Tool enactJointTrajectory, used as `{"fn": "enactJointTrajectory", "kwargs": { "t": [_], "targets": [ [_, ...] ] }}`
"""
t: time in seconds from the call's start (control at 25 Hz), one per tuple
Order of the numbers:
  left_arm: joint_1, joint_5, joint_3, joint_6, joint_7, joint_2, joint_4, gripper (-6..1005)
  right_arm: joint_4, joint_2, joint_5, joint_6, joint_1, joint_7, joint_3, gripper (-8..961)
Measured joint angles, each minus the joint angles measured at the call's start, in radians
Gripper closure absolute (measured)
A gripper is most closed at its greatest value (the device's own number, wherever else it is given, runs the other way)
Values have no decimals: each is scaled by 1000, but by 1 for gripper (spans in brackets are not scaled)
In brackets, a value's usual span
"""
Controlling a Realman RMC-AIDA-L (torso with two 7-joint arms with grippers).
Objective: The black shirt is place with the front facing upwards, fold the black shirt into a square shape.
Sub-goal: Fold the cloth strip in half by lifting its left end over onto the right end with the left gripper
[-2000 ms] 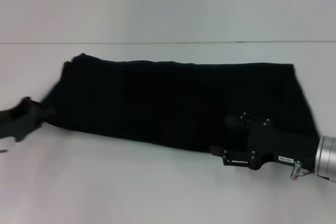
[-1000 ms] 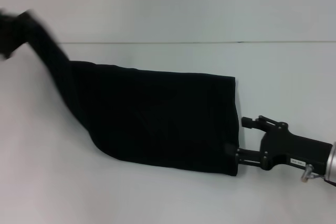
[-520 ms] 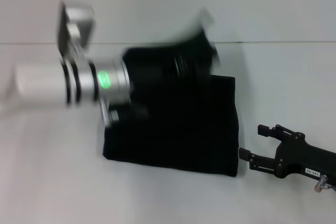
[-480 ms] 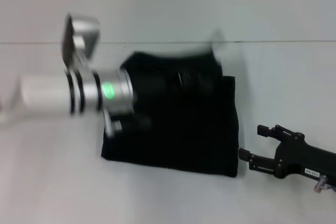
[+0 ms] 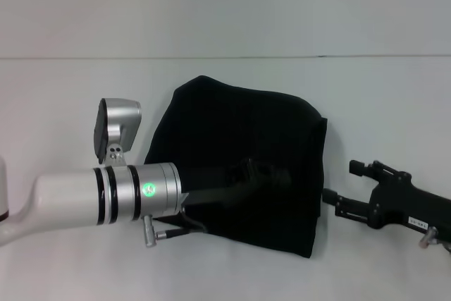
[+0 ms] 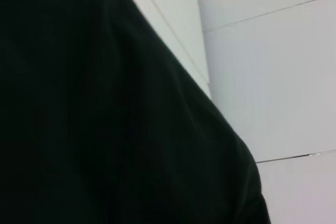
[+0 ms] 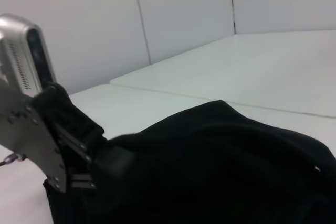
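The shirt [image 5: 239,146] lies on the white table [image 5: 70,103] as a soft, matte black bundle, roughly square, rounded and puffed along its far edge, straight at its right side. The left gripper [image 5: 271,174], black on a glossy silver-and-white arm, reaches across the cloth; whether its jaws grip cannot be told. The right gripper [image 5: 330,199], rigid and black, sits just beside the shirt's right edge, jaws apart and empty.

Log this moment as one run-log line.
shirt: folded over, bunched, on table | left gripper: over shirt | right gripper: beside shirt's right edge, off cloth
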Motion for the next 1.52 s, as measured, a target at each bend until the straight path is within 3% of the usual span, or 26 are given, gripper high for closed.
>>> {"fn": "enactJointTrajectory", "kwargs": {
  "t": [0.24,0.68,1.12,1.52],
  "targets": [
    [-2,-24,3,53,8,-2,30,954,53,2,2,60,63,-10,2,38],
    [27,-29,8,126,9,4,67,954,148,8,70,320,229,-11,2,38],
    [85,32,15,179,1,18,94,955,142,3,194,318,216,-11,4,38],
    [85,69,36,144,3,5,78,929,125,0,238,334,165,-11,42,38]
  ]
}}
